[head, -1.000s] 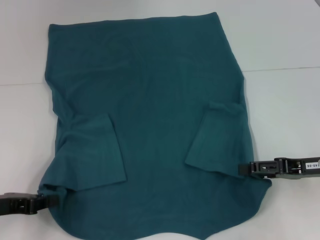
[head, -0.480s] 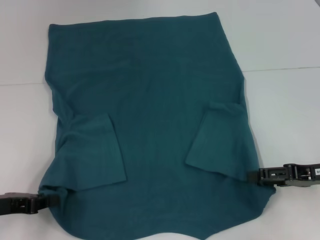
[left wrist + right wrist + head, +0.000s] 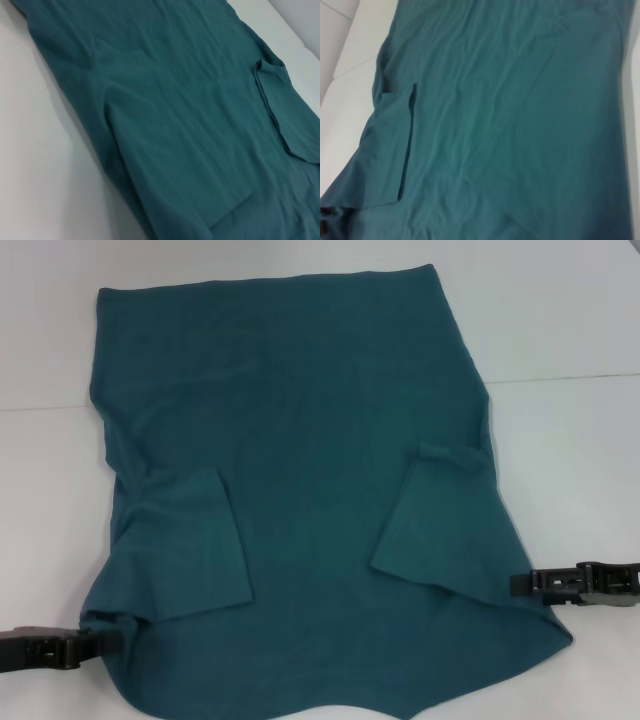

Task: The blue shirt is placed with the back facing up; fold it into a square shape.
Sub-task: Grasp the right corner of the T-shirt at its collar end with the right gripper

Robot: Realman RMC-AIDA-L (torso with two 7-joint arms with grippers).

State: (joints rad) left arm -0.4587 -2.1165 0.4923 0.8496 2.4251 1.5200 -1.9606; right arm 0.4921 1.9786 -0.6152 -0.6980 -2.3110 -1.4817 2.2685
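The left gripper [image 3: 100, 643] sits low at the near left corner of the shirt [image 3: 300, 490], its black fingers pressed together on a bunched bit of the fabric edge. The right gripper [image 3: 522, 585] is at the near right side, its tip touching the cloth edge; it is open, not pinched on the cloth.

The shirt lies spread flat on the white table [image 3: 560, 320], plain side up, hem at the far end and shoulders toward the robot. Both short sleeves are folded inward onto the body, the left sleeve [image 3: 190, 550] and the right sleeve [image 3: 440, 525] lying as slanted flaps. Its near right corner is stretched outward to a point.
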